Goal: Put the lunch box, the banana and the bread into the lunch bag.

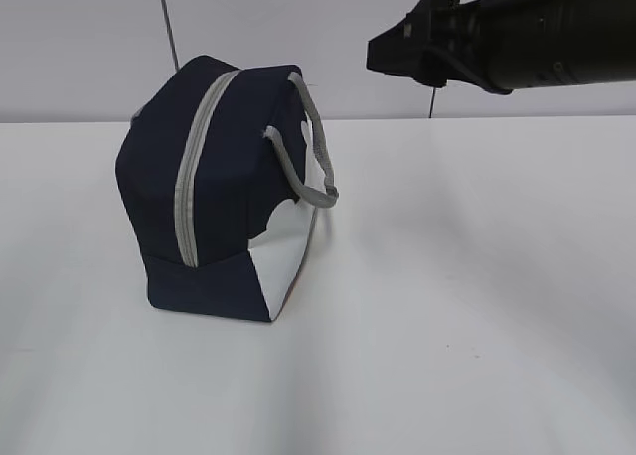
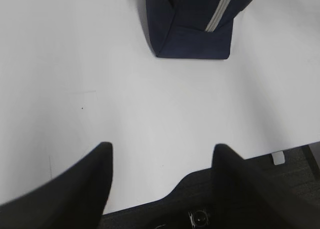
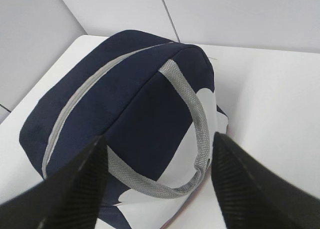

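The lunch bag (image 1: 224, 192) stands on the white table, dark navy with a grey zipper over its top, zipped shut, and a grey strap handle (image 1: 313, 142) hanging on its white side panel. It also shows in the left wrist view (image 2: 192, 21) and the right wrist view (image 3: 125, 99). My right gripper (image 3: 159, 181) is open, above and to the right of the bag, its fingers straddling the view of the handle (image 3: 197, 134). The right arm (image 1: 497, 33) hangs at upper right. My left gripper (image 2: 162, 154) is open and empty over the table's near edge. The lunch box, banana and bread are out of view.
The white table (image 1: 477, 306) stretches to the right and in front of the bag. A grey panelled wall (image 1: 89, 48) stands behind. The table's front edge and dark floor (image 2: 280, 189) show in the left wrist view.
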Motion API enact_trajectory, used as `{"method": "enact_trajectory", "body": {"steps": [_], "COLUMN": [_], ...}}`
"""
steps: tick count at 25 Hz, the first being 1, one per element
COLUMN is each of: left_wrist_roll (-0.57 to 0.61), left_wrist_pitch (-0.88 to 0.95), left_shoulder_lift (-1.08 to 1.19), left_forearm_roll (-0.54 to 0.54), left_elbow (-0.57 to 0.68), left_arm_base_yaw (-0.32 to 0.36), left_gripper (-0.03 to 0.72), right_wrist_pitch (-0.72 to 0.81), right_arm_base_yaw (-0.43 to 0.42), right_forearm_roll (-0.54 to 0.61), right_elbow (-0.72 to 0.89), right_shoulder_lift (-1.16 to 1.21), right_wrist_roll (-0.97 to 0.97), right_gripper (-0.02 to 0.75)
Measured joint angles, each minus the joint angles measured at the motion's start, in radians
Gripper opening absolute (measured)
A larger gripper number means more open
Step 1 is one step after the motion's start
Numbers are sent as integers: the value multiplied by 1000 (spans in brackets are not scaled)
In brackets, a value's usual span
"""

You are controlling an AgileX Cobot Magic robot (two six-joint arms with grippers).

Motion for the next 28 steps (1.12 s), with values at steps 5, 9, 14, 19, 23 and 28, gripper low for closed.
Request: {"method": "enact_trajectory", "body": {"steps": [5,9,14,19,23,28], "left_wrist_roll": [-6,-7,-8,-9,-9,-9], "left_wrist_pitch": [49,103,128,130,130,130], "left_shoulder_lift": [-138,-222,-290,-295,-295,-295], "left_forearm_roll": [1,10,17,10,10,10], "left_elbow": [30,56,92,92,92,92], "left_arm_base_yaw": [0,0,0,0,0,0], "left_gripper": [434,426,412,398,391,363], "right_wrist_pitch": [2,4,50,138,204,313], "right_arm_base_yaw": [0,0,0,0,0,0], "right_forearm_roll": [0,2,2,5,10,16], "right_elbow": [31,66,150,262,348,437], "right_shoulder_lift": [-66,-114,-182,-261,-326,-396], "right_wrist_roll": [-9,-11,-11,-11,-9,-3], "right_gripper": [480,480,480,480,480,479]}}
